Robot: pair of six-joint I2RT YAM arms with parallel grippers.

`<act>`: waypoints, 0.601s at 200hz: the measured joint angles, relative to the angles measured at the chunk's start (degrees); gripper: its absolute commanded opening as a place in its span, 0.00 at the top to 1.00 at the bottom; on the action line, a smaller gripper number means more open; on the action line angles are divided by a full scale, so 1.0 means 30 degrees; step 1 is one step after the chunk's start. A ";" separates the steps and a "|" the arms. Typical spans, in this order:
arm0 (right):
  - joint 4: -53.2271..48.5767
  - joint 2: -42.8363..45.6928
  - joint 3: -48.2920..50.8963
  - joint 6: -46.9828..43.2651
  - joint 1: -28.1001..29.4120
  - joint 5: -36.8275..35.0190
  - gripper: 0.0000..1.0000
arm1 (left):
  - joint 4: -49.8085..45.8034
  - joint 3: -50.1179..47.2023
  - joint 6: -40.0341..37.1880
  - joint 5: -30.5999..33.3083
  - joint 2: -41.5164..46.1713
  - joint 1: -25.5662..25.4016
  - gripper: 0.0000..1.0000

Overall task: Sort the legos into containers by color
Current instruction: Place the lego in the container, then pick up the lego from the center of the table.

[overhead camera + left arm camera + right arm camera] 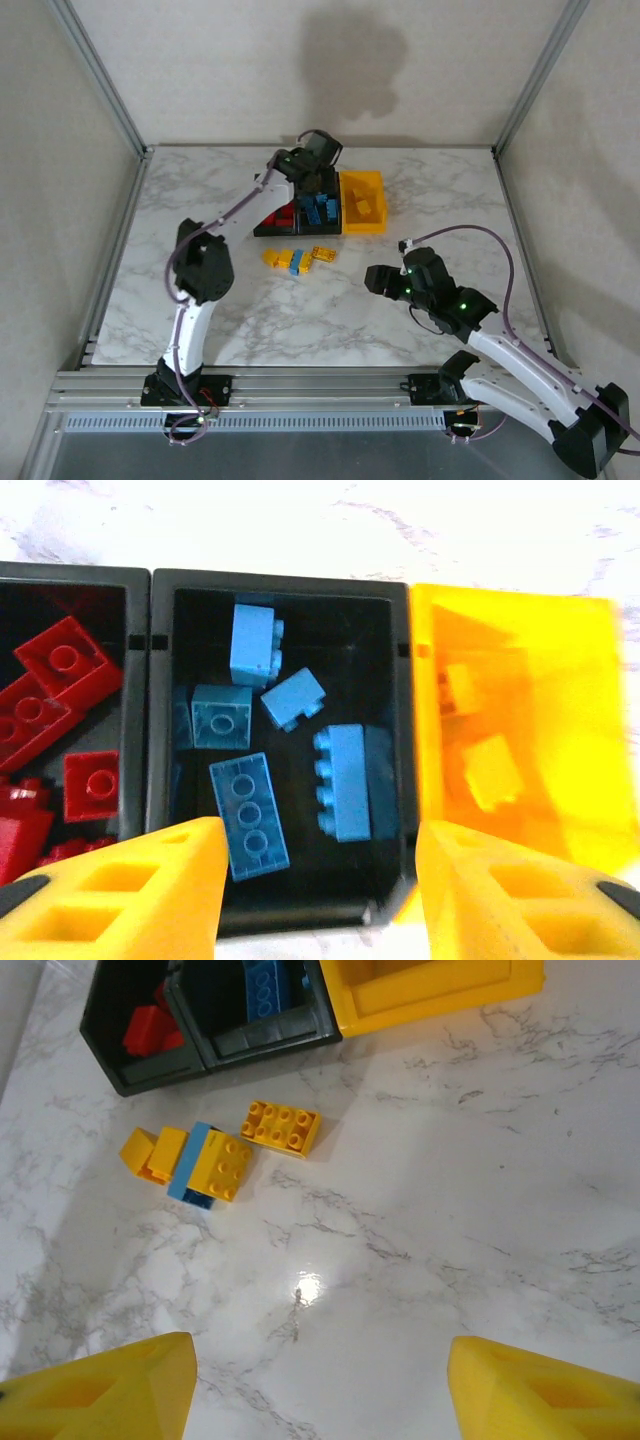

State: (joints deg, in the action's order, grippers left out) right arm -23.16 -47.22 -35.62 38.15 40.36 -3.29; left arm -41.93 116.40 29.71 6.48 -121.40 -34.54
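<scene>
Hovers over the bins with the left gripper (315, 885) spread wide and empty; holds the right gripper (320, 1385) even wider and empty above bare marble.

Frames the near wall of the middle black bin (290, 580) between the yellow left fingers (110, 890), with several blue bricks (345, 780) lying loose inside. Has red bricks (65, 665) in the left black bin (80, 575) and yellow bricks (490, 770) in the yellow bin (520, 620) on the other side, all three bins joined in a row. Looks past the right fingers (100, 1390) to five loose bricks on the marble table (450, 1210), near the bins' front: a long yellow brick (281, 1127), a square yellow brick (222, 1165) overlapping a blue brick (190, 1170), and two small yellow bricks (152, 1152) just beside that.
</scene>
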 measured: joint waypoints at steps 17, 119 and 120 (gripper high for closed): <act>0.0131 -0.0962 -0.0408 -0.0364 0.0000 0.0102 0.29 | 0.1151 -0.3373 0.0015 -0.0430 0.3155 -0.0124 0.45; 0.4255 -0.7759 -0.2557 -0.5442 0.0007 0.0240 0.22 | 0.5144 -2.0232 0.1362 -0.2820 1.7201 -0.0168 0.39; 0.4299 -0.7796 -0.2557 -0.5450 0.0007 0.0226 0.22 | 0.5158 -2.0305 0.1377 -0.2827 1.7267 -0.0168 0.39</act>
State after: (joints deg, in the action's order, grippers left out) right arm -10.26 -70.61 -43.29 21.80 40.38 -2.61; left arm -26.46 55.48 33.85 -2.00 -69.60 -35.05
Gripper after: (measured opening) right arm 0.784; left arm 0.605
